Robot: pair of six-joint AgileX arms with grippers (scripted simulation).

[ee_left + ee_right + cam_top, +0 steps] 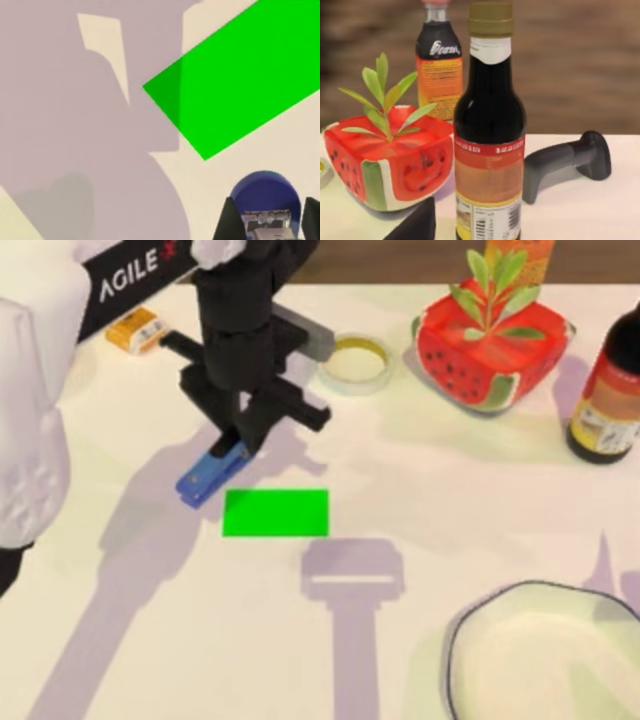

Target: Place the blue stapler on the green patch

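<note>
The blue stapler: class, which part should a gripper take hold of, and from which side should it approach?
Grip the blue stapler across its narrow width near mid-length, coming from above. It lies flat and elongated, slanted just left of the green patch, so its long sides offer parallel faces. The left gripper already straddles it this way.

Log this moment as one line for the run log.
left gripper: shut on small blue stapler | stapler: beside flat green patch, top view's left, not on it | right arm: outside top view

Cream table (120,640) — green patch (275,513), tape roll (354,362), bottle (606,390).
</note>
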